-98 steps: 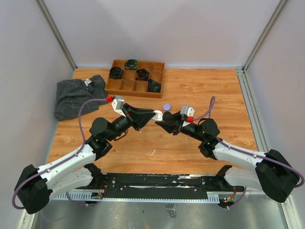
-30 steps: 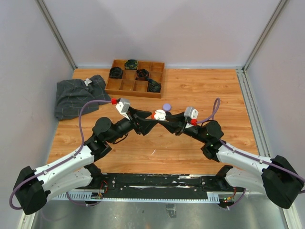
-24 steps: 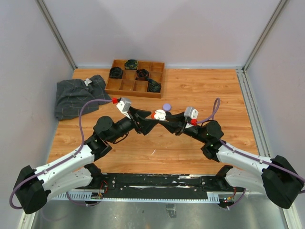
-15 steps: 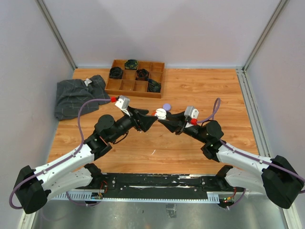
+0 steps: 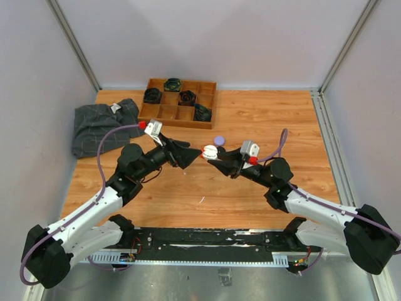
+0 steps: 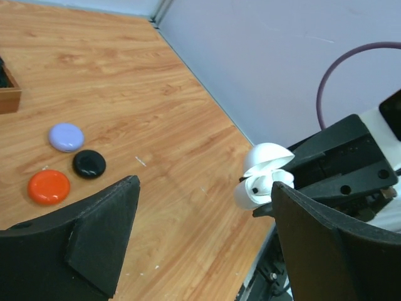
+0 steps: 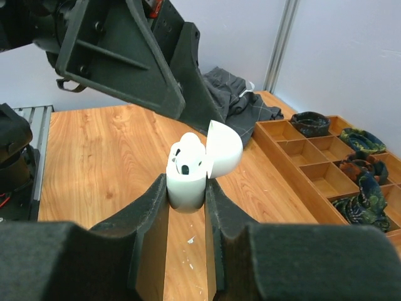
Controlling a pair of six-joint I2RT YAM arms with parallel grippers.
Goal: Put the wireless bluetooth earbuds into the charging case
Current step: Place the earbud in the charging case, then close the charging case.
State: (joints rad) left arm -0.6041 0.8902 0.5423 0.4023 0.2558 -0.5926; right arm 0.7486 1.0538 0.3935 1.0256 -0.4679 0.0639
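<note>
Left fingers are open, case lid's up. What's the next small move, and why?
Probably tip the lid shut with the left gripper: the white charging case, held upright by the right gripper, stands open with an earbud seated inside.

we find the compartment tray (image 5: 178, 103) at the far edge of the tabletop (image 5: 263, 119), left of centre, with a cloth (image 5: 100, 125) just left of it. round cases (image 6: 89, 163) lie together before the tray. the charging case (image 7: 188, 182) sits between the right gripper (image 7: 188, 191) fingers, an earbud (image 7: 188, 149) in it, the left gripper (image 5: 191, 155) just left, apart.
</note>
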